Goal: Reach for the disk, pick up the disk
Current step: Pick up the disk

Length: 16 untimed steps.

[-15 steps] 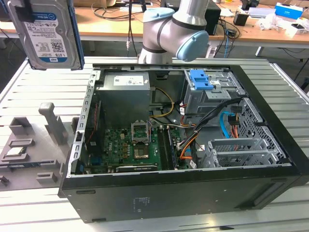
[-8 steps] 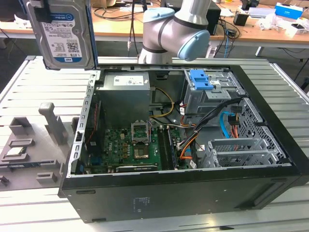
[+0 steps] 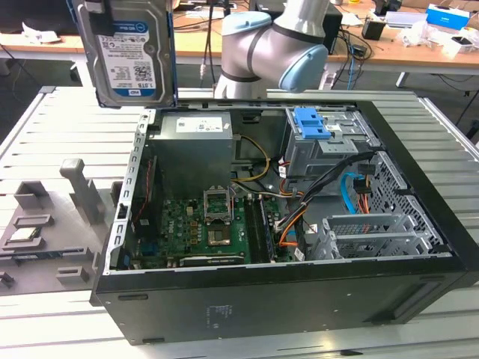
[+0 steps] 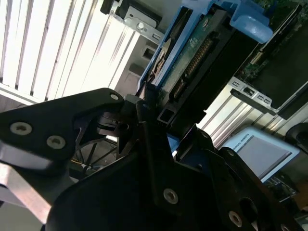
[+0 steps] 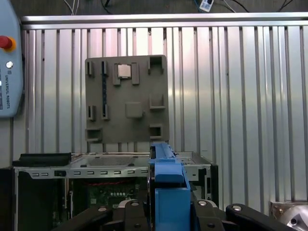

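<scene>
The disk [image 3: 127,52] hangs upright in the air above the slatted table, beyond the open case's back left corner in the exterior view. Its silver face with a white-and-blue label is towards that camera, and the blue rail frame runs along its edges. In the second wrist view the disk [image 4: 202,53] is seen edge-on, its connector row showing, with my gripper [image 4: 154,103] shut on its near end. In the first wrist view the disk's blue frame [image 5: 168,187] stands between the black fingers [image 5: 199,208] of my gripper [image 5: 168,208].
The open computer case [image 3: 284,284] lies on the slatted table, with a blue latch piece on a grey cage [image 3: 310,123] inside. A grey fixture plate [image 3: 45,224] on the exterior view's left holds a small square chip [image 3: 22,233]. The arm's elbow [image 3: 277,45] stands behind the case.
</scene>
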Each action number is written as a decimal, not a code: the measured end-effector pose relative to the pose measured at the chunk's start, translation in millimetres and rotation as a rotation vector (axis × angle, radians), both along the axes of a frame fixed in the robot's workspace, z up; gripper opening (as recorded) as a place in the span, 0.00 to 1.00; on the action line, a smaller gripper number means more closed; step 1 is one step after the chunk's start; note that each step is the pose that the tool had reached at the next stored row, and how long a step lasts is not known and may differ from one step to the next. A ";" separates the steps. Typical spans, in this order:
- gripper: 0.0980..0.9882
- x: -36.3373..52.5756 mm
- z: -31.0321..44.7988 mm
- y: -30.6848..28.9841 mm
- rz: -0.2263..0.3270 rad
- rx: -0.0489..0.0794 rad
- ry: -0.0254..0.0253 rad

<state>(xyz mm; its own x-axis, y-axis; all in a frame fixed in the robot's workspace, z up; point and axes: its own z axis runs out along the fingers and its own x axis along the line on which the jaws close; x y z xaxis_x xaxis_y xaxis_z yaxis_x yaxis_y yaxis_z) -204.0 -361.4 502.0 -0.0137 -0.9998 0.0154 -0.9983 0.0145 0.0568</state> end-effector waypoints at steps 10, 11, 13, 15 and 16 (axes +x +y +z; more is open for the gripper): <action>0.30 36.8 0.0 0.3 0.000 0.000 0.0017; 0.30 40.3 0.0 0.3 0.000 0.000 0.0018; 0.30 49.4 0.0 0.4 0.000 0.000 0.0022; 0.30 58.3 0.0 0.4 0.000 0.000 0.0025; 0.30 64.4 0.0 0.4 0.000 0.000 0.0028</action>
